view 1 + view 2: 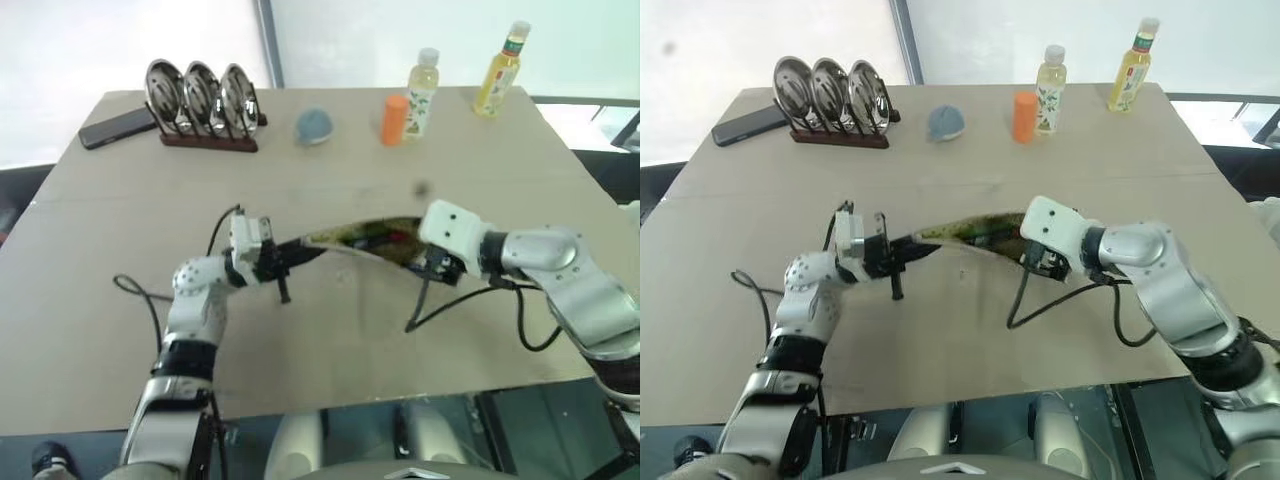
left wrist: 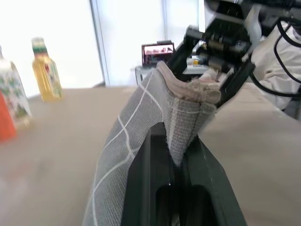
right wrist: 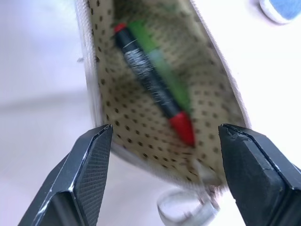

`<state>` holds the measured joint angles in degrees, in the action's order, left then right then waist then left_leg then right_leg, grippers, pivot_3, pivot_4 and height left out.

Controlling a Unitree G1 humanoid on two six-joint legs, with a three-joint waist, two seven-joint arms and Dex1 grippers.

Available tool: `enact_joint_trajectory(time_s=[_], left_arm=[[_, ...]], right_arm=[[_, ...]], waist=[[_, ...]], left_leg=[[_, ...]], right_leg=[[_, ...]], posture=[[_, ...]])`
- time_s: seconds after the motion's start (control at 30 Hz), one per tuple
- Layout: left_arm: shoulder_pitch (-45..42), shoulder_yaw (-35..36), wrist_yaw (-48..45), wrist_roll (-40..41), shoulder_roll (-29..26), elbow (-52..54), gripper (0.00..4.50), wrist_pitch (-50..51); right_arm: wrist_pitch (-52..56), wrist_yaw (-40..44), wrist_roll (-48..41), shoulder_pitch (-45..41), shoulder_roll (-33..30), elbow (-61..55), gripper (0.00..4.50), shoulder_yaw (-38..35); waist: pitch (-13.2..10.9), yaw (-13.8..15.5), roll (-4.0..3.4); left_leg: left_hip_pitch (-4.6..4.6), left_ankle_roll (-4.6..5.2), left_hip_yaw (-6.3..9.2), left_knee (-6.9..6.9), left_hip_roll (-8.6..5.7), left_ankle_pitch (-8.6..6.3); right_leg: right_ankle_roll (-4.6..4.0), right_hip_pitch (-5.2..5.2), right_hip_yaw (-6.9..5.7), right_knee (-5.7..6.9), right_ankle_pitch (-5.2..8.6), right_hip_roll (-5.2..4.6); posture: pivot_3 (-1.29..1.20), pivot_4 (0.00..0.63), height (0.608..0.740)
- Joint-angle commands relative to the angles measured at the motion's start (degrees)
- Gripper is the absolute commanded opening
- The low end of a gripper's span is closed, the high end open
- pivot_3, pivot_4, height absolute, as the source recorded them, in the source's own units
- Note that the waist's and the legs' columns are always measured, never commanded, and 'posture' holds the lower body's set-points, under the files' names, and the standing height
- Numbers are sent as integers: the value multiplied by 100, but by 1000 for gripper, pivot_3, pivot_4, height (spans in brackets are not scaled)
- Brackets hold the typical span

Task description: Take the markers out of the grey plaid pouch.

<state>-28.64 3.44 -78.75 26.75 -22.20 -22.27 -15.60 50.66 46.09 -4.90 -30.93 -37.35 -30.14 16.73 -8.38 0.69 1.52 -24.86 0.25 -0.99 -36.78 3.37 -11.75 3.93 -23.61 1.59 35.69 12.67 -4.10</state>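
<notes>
Because the markers have to come out through the mouth of the grey plaid pouch (image 1: 345,240), the left arm alone is holding it up off the table (image 1: 330,350) as an arching band, its opening facing the robot's right so that the inside is lying exposed. The left gripper (image 2: 181,157) is pinching one end of the pouch, its two black fingers pressed together on the folded fabric edge, and this clamp is what is keeping the pouch lifted, by my reading. The right gripper (image 3: 164,136) is hovering at the other end with its fingers standing wide apart on either side of the open mouth, gripping nothing; whether a finger is brushing the rim I cannot tell. Inside, against the yellowish dotted lining, a green marker (image 3: 162,66) is lying lengthwise beside a black marker with red ends (image 3: 153,82), the two touching along their sides. The spread fingers are probably being lined up to reach in for one of them, since neither marker is out yet
</notes>
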Motion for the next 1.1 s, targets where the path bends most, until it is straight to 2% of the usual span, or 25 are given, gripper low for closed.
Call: enact_joint_trajectory(time_s=[0.03, 0.2, 0.3, 0.37, 0.43, 0.5, 0.6, 0.67, 0.87, 1.1], left_arm=[[-414, 11, -51, -119, 55, -99, 0, -550], [-704, -245, 405, -168, 199, 565, 0, 21], [-636, -428, 743, 181, 157, 1337, 0, 1247], [-535, -527, 750, 523, 19, 1832, 0, 2088], [-415, -536, 876, 1053, -143, 2272, 0, 3190], [-337, -534, 949, 1454, -281, 2527, 0, 4022], [-283, -421, 1244, 1953, -238, 2600, 0, 4921], [-229, -386, 1386, 2147, -180, 2666, 0, 5282], [112, -354, 1726, 2336, -48, 2852, 0, 5791], [511, -293, 1623, 2255, -218, 2961, 0, 5814]], right_arm=[[-12, -248, -102, -260, 213, 156, 3669, -305], [636, -603, -624, -549, 887, 399, 3669, -938], [987, -772, -867, -622, 1097, 372, 2893, -1207], [1385, -833, -1165, -694, 1244, 302, 2893, -1509], [1510, -742, -1289, -669, 983, 148, 2893, -1576], [1272, -637, -1172, -602, 506, -16, 2893, -1330], [464, -382, -525, -388, -534, -406, 2893, -209], [95, -263, -201, -305, -940, -577, 2893, 426], [-294, -507, 676, -403, -656, -259, 2893, 1705], [-609, -458, 1144, -275, -477, 146, 2893, 1870]], waist=[[0, 1, -1], [-3, 10, 0], [-3, 9, 1], [-5, -9, 0], [-7, -31, -2], [-9, -43, -5], [-12, -45, -7], [-13, -74, -4], [-15, -189, 0], [-15, -130, 8]], left_leg=[[-1, 0, 0, 1, -1, 0], [0, 0, 2, 5, -3, 0], [-1, 1, 7, 6, -3, 0], [0, 0, 7, 6, -3, 0], [4, 1, 8, 7, -3, 0], [7, 1, 9, 12, -2, 0], [9, 1, 10, 15, -2, 0], [10, 1, 11, 16, -2, 0], [14, 1, 11, 14, -2, 1], [12, 0, 11, 2, -3, 1]], right_leg=[[1, 0, 0, 0, 0, 0], [24, 1, 1, 4, -13, 2], [26, 2, -1, 7, -13, 3], [26, 2, 0, 9, -13, 3], [27, 3, 1, 14, -12, 3], [27, 3, 1, 15, -12, 4], [19, 3, 1, 10, -6, 4], [10, 2, 0, 9, 3, 4], [16, 2, 4, 11, 1, 7], [8, 9, 4, 10, 5, 5]], posture=[[0, 150, 740], [0, 150, 740], [0, 150, 740], [0, 150, 740], [0, 150, 740], [0, 150, 740], [0, 150, 740], [0, 150, 740], [0, 150, 740], [0, 150, 740]])
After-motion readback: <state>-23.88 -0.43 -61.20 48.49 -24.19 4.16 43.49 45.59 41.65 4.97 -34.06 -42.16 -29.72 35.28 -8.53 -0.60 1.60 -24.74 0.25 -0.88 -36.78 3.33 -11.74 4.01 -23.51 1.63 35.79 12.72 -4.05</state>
